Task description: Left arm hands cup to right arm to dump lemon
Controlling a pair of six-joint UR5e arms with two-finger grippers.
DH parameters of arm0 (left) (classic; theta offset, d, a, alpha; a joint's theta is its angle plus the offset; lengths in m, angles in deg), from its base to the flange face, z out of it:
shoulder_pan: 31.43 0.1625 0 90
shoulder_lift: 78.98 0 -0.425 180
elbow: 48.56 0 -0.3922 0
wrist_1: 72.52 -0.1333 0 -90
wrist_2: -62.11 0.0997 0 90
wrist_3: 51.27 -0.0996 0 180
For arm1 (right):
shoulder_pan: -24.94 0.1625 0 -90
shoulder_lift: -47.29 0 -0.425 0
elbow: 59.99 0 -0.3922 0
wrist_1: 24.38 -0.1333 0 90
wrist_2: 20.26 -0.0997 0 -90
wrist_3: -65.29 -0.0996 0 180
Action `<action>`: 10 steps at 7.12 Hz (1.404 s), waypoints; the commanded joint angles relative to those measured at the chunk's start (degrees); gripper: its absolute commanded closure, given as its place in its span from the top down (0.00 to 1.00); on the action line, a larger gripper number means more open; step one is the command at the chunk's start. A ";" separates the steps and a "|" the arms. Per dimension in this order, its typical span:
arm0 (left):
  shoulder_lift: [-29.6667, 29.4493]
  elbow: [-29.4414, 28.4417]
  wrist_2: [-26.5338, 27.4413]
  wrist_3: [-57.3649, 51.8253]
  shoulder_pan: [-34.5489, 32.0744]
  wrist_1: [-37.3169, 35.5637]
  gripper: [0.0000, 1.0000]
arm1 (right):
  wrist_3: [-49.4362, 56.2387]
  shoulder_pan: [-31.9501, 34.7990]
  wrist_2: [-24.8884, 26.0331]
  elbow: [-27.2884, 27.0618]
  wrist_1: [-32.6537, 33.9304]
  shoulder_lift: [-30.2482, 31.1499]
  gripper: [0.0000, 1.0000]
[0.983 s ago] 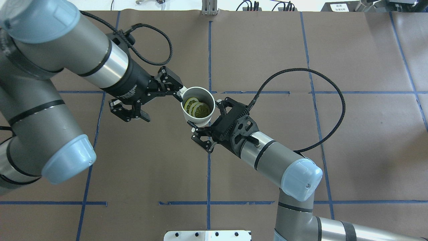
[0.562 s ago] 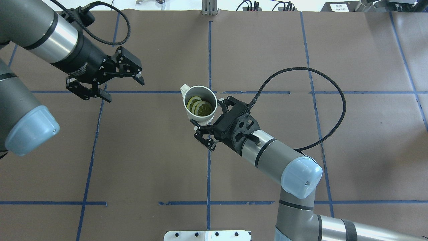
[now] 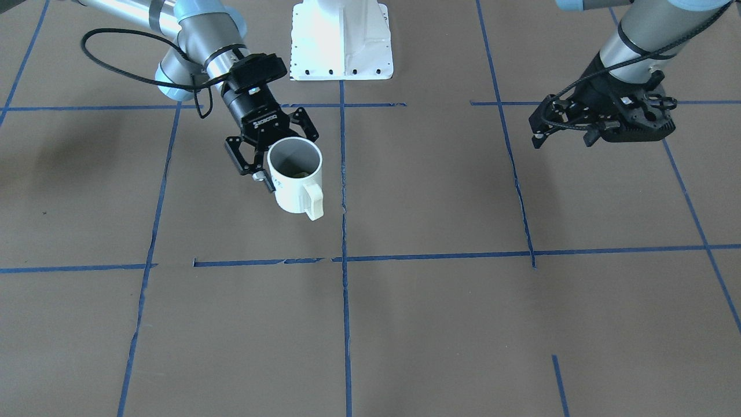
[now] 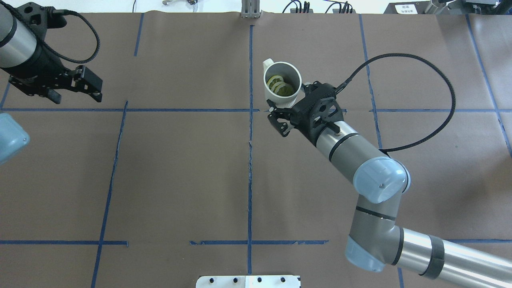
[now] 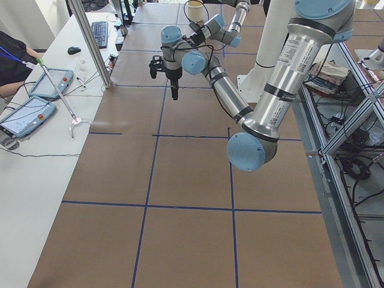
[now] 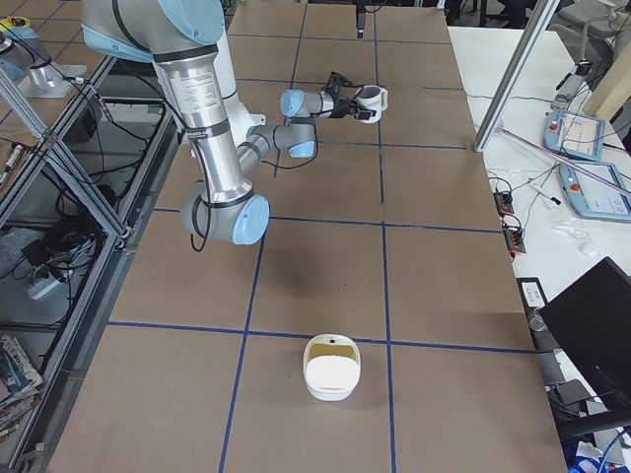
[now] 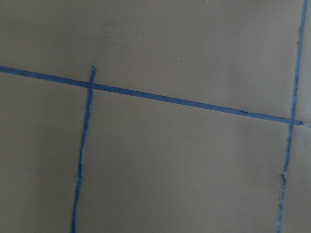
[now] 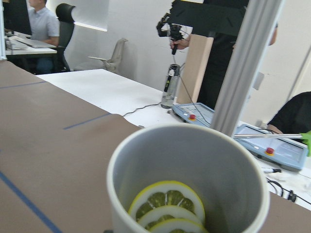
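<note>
handover looks done: your right gripper [image 4: 289, 101] clamps the cup [image 3: 295, 185] upright, lemon slices [image 4: 280, 87] inside. left gripper [image 4: 74, 90] hangs spread, empty, well apart. next likely calls for tipping the cup.

I work in a robotics lab: blue tape gridlines [image 4: 250, 160] cross my brown-papered table [image 4: 180, 180], with teach pendants [image 5: 24, 117] and an aluminium post [image 5: 90, 42] at my twelve o'clock.
</note>
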 commanded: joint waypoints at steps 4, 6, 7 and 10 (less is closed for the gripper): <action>13.96 0.71 2.28 -16.90 -6.31 4.19 1.00 | -12.54 23.33 -25.42 -3.71 1.10 15.65 0.01; 14.51 0.27 2.01 -9.90 -6.23 9.04 1.00 | -14.02 26.44 -25.72 -14.23 1.01 28.46 0.00; 14.43 -0.25 1.92 -8.56 -6.05 10.10 1.00 | -17.34 26.71 -25.64 -17.24 -1.87 34.36 0.00; 14.16 -0.34 1.92 -8.37 -5.88 10.12 1.00 | -30.04 28.38 -25.81 -12.81 -24.76 48.01 0.00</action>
